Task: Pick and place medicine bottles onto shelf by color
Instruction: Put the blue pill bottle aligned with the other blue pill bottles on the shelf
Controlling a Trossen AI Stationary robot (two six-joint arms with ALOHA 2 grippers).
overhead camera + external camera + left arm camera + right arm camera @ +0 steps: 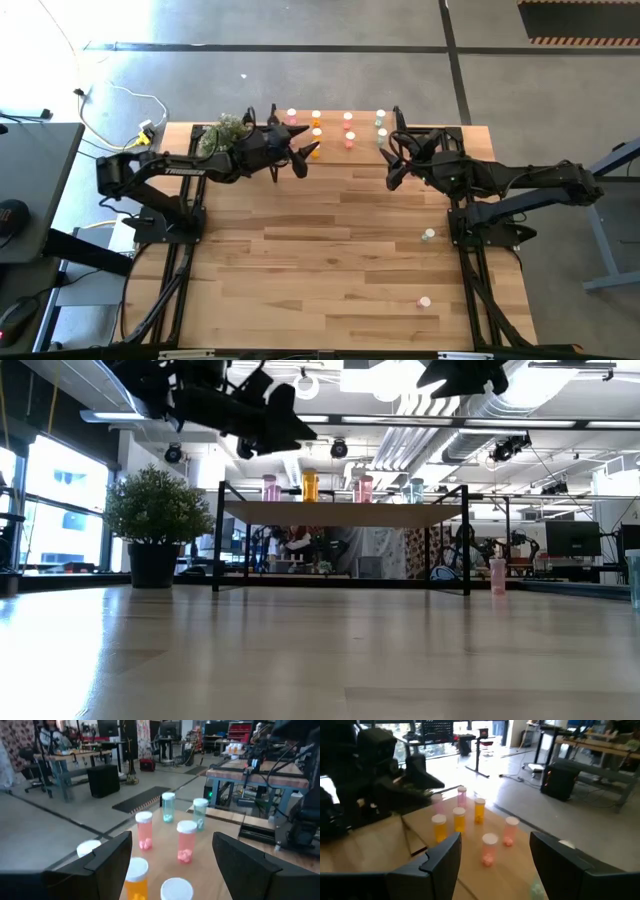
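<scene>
The shelf (333, 137) (340, 513) stands on thin black legs at the table's far edge. On it, medicine bottles stand in rows by colour: pink (291, 115), orange (316, 131), red-pink (348, 130) and pale green (380, 125). My left gripper (305, 158) (172, 840) hovers open just in front of the orange row, higher than the bottles and holding nothing. An orange bottle (135, 877) and a white cap (176, 889) show between its fingers. My right gripper (392, 152) (495, 839) hangs open and empty near the shelf's right end.
A pale green bottle (428, 235) and a pink bottle (424, 301) (497, 575) stand loose on the table's right side. A potted plant (225, 130) (153, 525) sits at the far left beside the shelf. Bare wood spans the table's middle and near part.
</scene>
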